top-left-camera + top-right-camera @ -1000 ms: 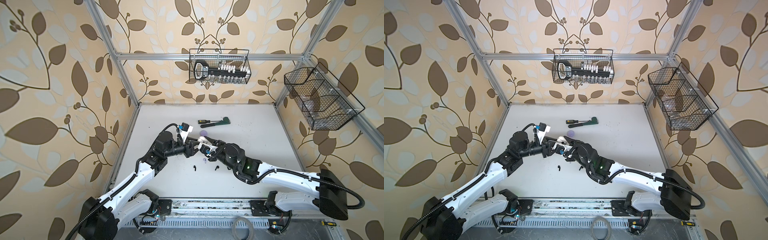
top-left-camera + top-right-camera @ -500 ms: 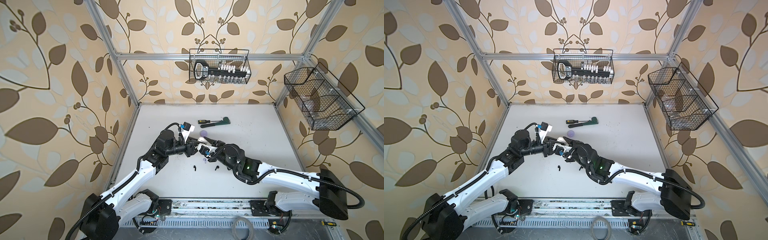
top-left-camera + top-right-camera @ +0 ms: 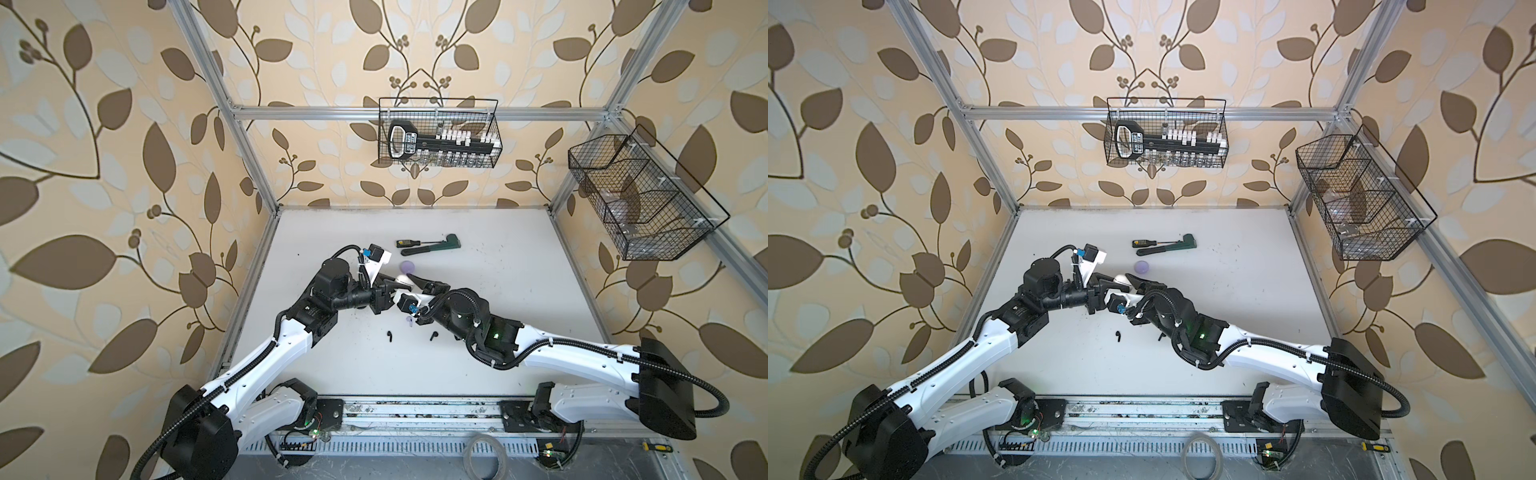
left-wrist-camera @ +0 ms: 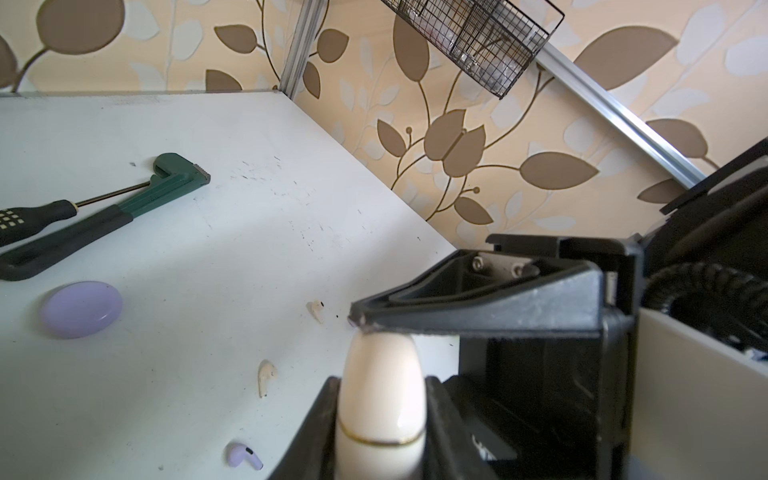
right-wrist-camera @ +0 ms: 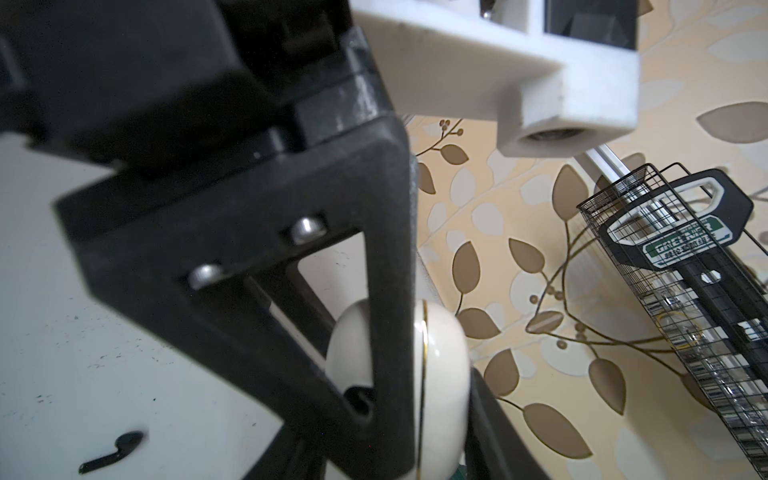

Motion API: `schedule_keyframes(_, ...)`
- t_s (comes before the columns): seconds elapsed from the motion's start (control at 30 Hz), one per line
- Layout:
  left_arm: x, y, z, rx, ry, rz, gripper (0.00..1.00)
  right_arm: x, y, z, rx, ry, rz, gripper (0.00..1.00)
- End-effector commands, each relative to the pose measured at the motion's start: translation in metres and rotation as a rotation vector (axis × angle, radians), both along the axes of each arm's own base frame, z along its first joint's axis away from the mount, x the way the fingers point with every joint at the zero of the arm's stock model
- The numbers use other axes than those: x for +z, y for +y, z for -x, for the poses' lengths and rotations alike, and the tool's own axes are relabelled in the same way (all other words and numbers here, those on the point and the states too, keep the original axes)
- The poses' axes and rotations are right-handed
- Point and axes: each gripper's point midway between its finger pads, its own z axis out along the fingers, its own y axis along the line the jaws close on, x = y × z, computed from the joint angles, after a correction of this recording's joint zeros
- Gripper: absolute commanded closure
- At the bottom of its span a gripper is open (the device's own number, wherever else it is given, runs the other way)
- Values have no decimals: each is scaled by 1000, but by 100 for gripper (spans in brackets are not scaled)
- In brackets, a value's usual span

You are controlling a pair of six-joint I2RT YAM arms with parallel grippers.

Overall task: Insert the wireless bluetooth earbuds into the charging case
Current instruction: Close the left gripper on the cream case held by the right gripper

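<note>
Leaf-patterned walls around a scuffed white bench. Pinched between fingers of the left tool, lid shut: cream egg-shaped plastic charging case with gold seam, gripped also by the right tool, one finger flat on its rounded end. Loose on the bench, outside it: two cream stemmed earbuds, one lavender earbud, two black earbuds.

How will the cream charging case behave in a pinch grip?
Probably slippery: the cream charging case is glossy and egg-rounded, so it could squirt from the left tool pinching its sides. Likely rigid; no dent shows at the fingers. The gold seam suggests a lid that side pressure might pop.
</note>
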Motion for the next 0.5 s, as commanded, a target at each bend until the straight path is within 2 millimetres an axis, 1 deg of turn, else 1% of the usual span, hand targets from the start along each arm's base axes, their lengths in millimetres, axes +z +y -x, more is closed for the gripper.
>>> schedule_keyframes(0.0, 15, -8, 8, -63, -33, 15, 72, 22, 0, 6, 24, -52, -49, 88)
schedule_keyframes(0.1, 15, -9, 9, -70, -33, 11, 72, 21, -1, 6, 21, -64, -37, 89)
schedule_keyframes(0.2, 14, -9, 10, -75, -34, 9, 65, 20, -5, 4, 4, -82, -22, 89)
schedule_keyframes(0.37, 14, -11, 12, -91, -31, 7, 68, 19, -7, 6, 11, -88, -12, 89)
schedule_keyframes(0.47, 13, -13, 13, -99, -28, 4, 71, 18, -6, 8, 19, -86, -11, 89)
